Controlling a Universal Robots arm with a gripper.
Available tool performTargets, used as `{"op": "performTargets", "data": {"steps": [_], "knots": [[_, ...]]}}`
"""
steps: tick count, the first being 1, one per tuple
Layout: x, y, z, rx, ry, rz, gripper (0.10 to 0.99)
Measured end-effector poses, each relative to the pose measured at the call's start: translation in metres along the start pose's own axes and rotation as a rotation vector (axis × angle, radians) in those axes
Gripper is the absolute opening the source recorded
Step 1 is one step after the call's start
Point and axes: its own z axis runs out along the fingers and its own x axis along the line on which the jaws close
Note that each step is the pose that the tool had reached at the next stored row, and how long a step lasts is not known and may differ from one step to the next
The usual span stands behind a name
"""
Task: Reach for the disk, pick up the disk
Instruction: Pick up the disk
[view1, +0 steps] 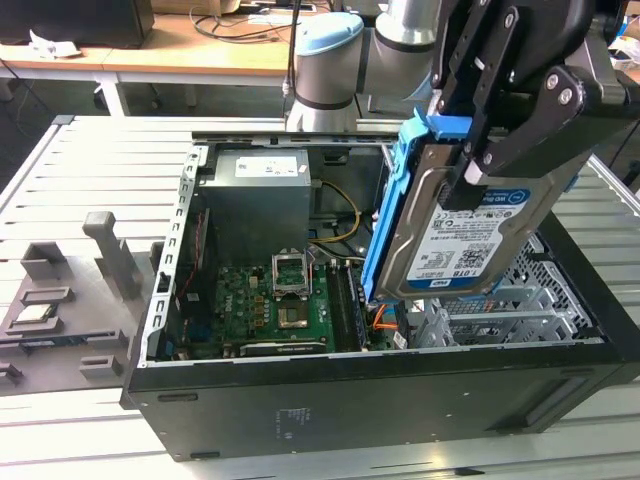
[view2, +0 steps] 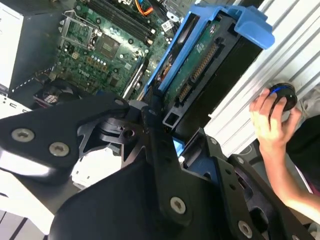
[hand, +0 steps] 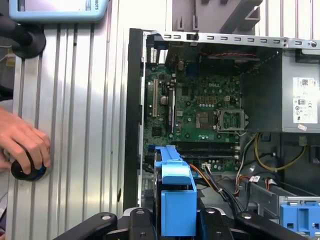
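Slatted aluminium makes up the tabletop (view1: 90, 150) I am working over, with a wooden desk and cables behind it in the exterior view. On the slats sits one open black computer case (view1: 400, 400), lying on its side with its panel off. Inside it I count one green motherboard (view1: 270, 305) with an empty processor socket, one grey power supply box (view1: 262, 205) with yellow wires trailing from it, and a perforated metal drive cage (view1: 520, 300) toward the exterior view's right.

My hand (view1: 470, 165) is clenched on the disk (view1: 455, 240), which hangs tilted above the case, lifted clear of the drive cage, its labelled face toward the exterior camera. One blue plastic frame (view1: 385, 210) runs along its edges; in the second wrist view the disk (view2: 200, 65) shows its circuit-board side between the black fingers (view2: 165, 165). In the first wrist view the blue frame's end (hand: 175, 200) sits right before the lens, and a second blue piece (hand: 300, 217) lies low in the case.

To the exterior view's left, a grey fixture (view1: 60, 300) on the tabletop holds one small square chip (view1: 35, 310).

A person's hand (hand: 22, 145) rests on a round black-and-blue knob (hand: 27, 170) on the slats, just outside the case wall.
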Motion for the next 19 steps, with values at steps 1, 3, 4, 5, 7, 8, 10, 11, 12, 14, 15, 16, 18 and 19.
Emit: {"op": "performTargets", "data": {"steps": [1,3,4,5,7,8,10,11,12,14,15,16,18,19], "knots": [[0.0001,-0.0003,0.0034,0.000,-0.0003,0.000,0.369],[0.0003,-0.0011,0.0072,0.000,-0.0004,0.000,0.369],[0.0004,-0.0017,0.0100,-0.001,-0.0004,0.000,0.369],[0.0005,-0.0030,0.0130,-0.001,-0.0003,0.000,0.369],[0.0001,-0.0107,0.0160,-0.002,-0.0003,0.000,0.369],[-0.0003,-0.0134,0.0166,-0.003,-0.0004,0.000,0.369],[-0.0024,-0.0201,0.0187,-0.003,-0.0004,0.000,0.369],[-0.0035,-0.0222,0.0194,-0.003,-0.0005,0.000,0.369],[-0.0056,-0.0252,0.0200,-0.004,-0.0005,0.000,0.369],[-0.0102,-0.0307,0.0205,-0.004,-0.0003,-0.001,0.369],[-0.0129,-0.0337,0.0208,-0.004,-0.0004,-0.001,0.369],[-0.0145,-0.0361,0.0212,-0.004,-0.0003,-0.001,0.369],[-0.0171,-0.0434,0.0224,-0.004,-0.0002,-0.001,0.369],[-0.0183,-0.0478,0.0231,-0.004,0.0000,-0.002,0.369]]}}
